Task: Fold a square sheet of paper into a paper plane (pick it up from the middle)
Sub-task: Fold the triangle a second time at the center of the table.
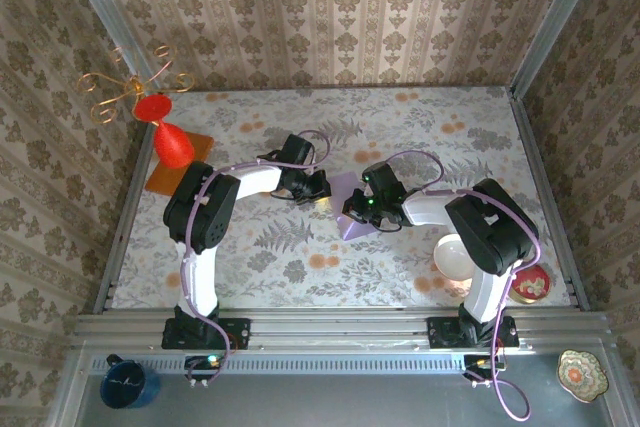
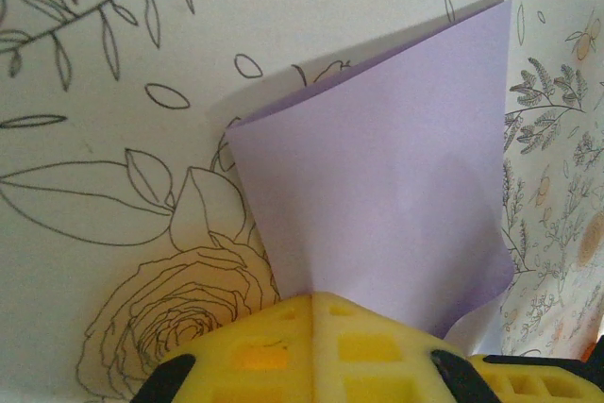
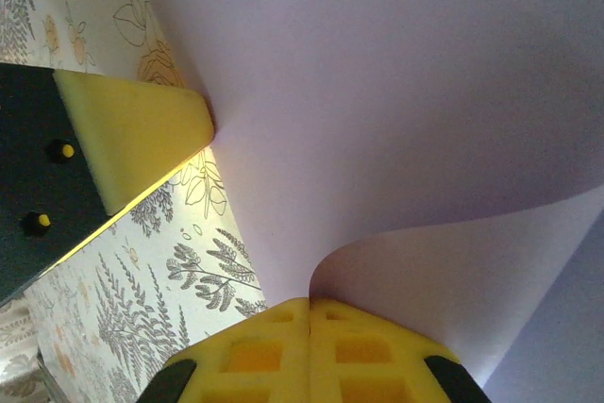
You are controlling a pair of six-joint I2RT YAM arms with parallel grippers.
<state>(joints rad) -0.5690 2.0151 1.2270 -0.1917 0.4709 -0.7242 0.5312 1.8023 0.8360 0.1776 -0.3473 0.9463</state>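
The square sheet of paper (image 1: 352, 215) is pale lilac and hangs between both grippers at the table's middle, bent over on itself in a loose curve. My left gripper (image 1: 318, 190) is shut on one edge. In the left wrist view its yellow fingertips (image 2: 314, 301) pinch the sheet (image 2: 396, 186), whose two layers spread away above the table. My right gripper (image 1: 358, 209) is shut on the opposite side. In the right wrist view its gripper (image 3: 310, 305) pinches the curled sheet (image 3: 396, 92), with the left gripper's yellow finger (image 3: 132, 134) touching the paper's far edge. A finished paper plane is out of view.
A red cone vase (image 1: 172, 142) stands on an orange mat (image 1: 160, 179) at the back left, with a gold wire ornament (image 1: 125, 87) behind it. A white bowl (image 1: 455, 255) and a red dish (image 1: 528, 284) sit near the right arm's base. Patterned walls enclose the table.
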